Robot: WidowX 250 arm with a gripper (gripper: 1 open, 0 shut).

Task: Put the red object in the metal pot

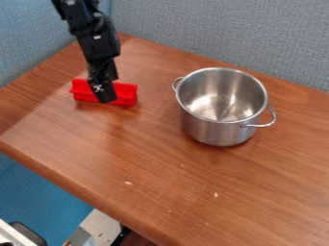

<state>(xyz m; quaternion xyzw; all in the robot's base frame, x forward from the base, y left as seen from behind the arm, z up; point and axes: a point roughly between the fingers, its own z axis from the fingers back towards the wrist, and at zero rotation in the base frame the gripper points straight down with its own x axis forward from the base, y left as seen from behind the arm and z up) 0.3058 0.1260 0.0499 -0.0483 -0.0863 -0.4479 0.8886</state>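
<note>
The red object (83, 90), a small brick-shaped block, lies flat on the wooden table (129, 163) at the back left. My black gripper (103, 89) has come straight down over the block's middle. Its jaws are open and straddle the block, hiding its centre. I cannot tell whether the fingers touch it. The metal pot (222, 106) stands upright to the right of the block, shiny and empty, with a loop handle (266, 119) on its right side. A gap of bare table lies between block and pot.
A blue-grey wall (244, 38) rises behind the table. The table's front edge runs diagonally from the left to the bottom right, with floor below it (38, 207).
</note>
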